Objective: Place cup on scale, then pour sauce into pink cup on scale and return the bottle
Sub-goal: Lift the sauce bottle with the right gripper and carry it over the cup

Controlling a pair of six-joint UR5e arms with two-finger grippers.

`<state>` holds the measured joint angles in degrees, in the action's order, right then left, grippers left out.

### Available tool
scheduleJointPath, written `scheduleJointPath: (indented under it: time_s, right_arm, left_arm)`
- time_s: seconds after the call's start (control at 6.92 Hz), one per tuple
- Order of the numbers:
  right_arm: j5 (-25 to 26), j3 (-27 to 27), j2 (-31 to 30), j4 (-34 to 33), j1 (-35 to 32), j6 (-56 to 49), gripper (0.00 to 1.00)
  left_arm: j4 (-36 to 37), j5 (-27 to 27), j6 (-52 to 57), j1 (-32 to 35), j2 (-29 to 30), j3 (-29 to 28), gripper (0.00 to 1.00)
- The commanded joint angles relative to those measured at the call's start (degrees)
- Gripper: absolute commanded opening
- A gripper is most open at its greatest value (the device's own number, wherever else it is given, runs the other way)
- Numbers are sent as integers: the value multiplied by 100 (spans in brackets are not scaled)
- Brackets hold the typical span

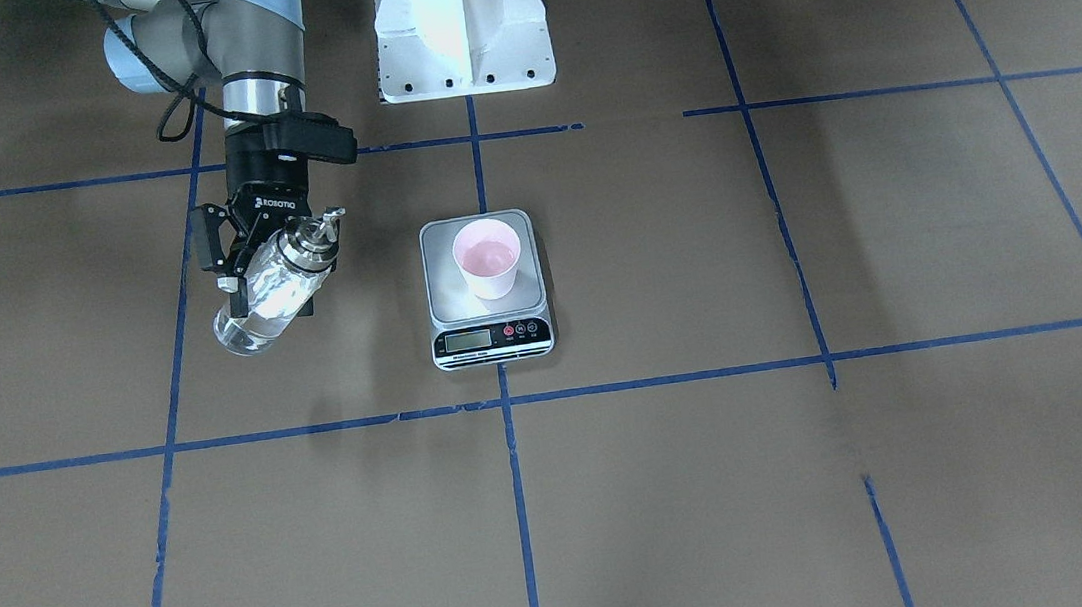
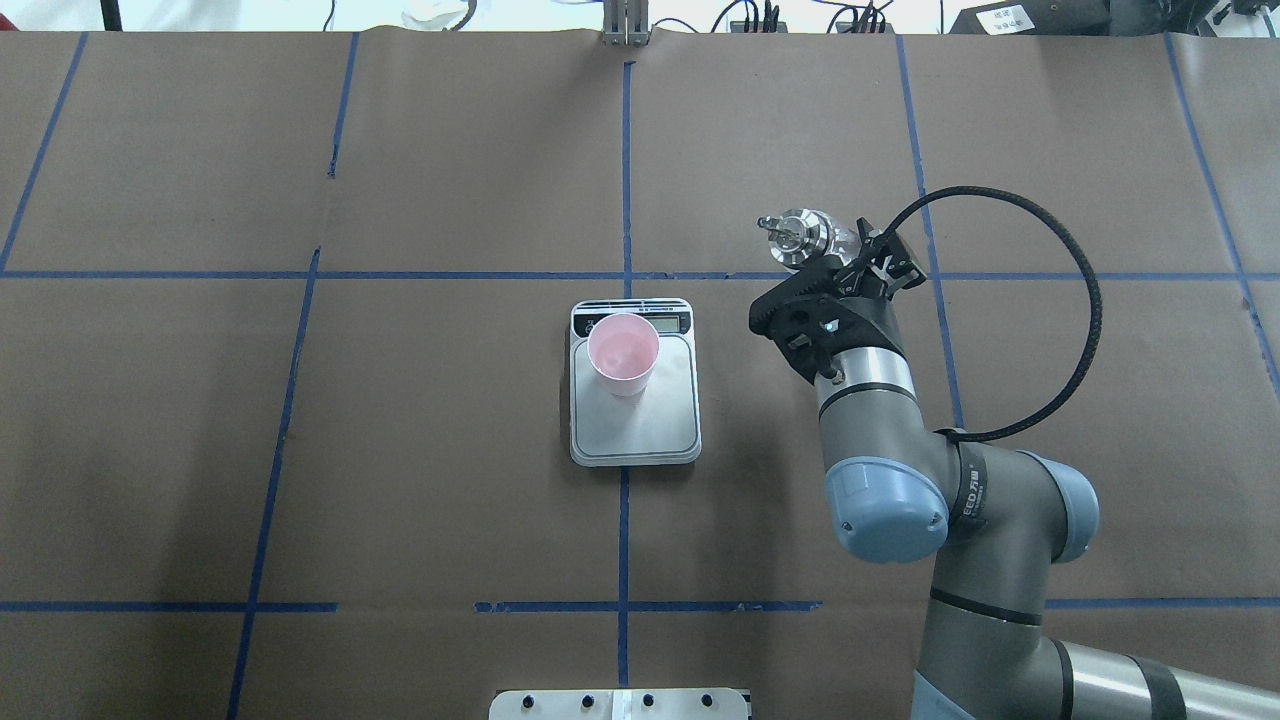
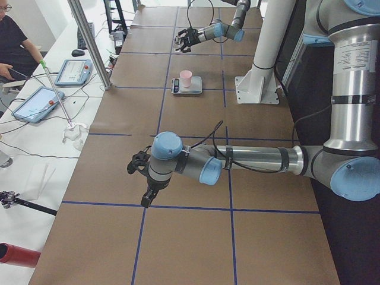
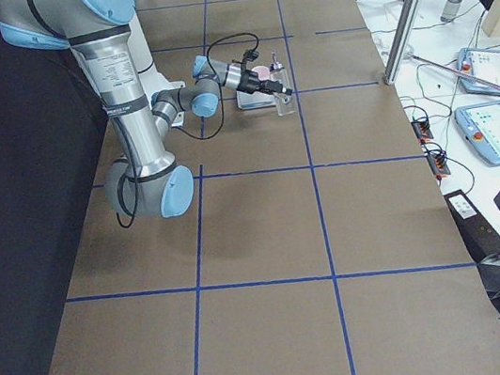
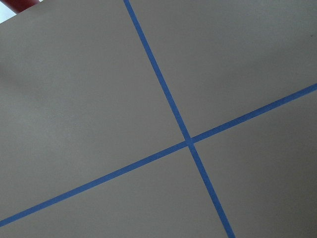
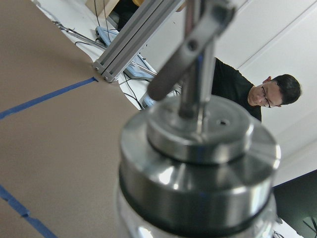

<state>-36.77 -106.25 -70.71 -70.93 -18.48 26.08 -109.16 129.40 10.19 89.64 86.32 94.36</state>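
The pale pink cup point(image 1: 488, 257) stands upright on the silver scale point(image 1: 444, 293) at the table's middle; both also show in the overhead view, the cup point(image 2: 623, 352) and the scale point(image 2: 670, 420). The cup looks empty. My right gripper point(image 1: 246, 274) is shut on the clear glass bottle point(image 1: 273, 286), which is tilted and held above the table beside the scale, apart from it. Its metal collar and spout point(image 2: 795, 235) point away from me and fill the right wrist view point(image 6: 198, 158). Clear sauce point(image 1: 247, 326) sits in the bottle's base. My left gripper point(image 3: 138, 168) hovers over bare table far from the scale; it is open.
The white robot base point(image 1: 462, 30) stands behind the scale. Blue tape lines point(image 1: 506, 403) cross the brown table. An operator point(image 3: 12, 47) sits past the table's far edge with tablets point(image 3: 35, 101) and an aluminium post point(image 3: 89, 41).
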Motion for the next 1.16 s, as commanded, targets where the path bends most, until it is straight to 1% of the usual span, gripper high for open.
scheduleJointPath:
  time_s: [0.0,0.14,0.29,0.58,0.72,0.87,1.01]
  right_arm:
    - [56,384,434,-8,169,-1082,0]
    - [273,438,479,-8,195,-1392,0]
    - [754,630,497,-17,291,-1586,0]
    - [1082,955,576,-26,310,-1894,0]
    - [1310,1027,619,-26,310,-2331,0]
    - [1661,1019,637,-278,310,-2953,0]
    - [1786,1018,646,-315,310,-3281,0]
  left_arm:
    - [0,6,-26,0,8,-5,100]
    - [0,15,-26,0,16,-5,100]
    - [0,15,-26,0,8,4,100]
    - [0,15,-26,0,8,4,100]
    - [0,-2,-17,0,16,12,100]
    - [0,-11,-17,9,25,12,100]
    - [0,-20,-17,0,34,12,100]
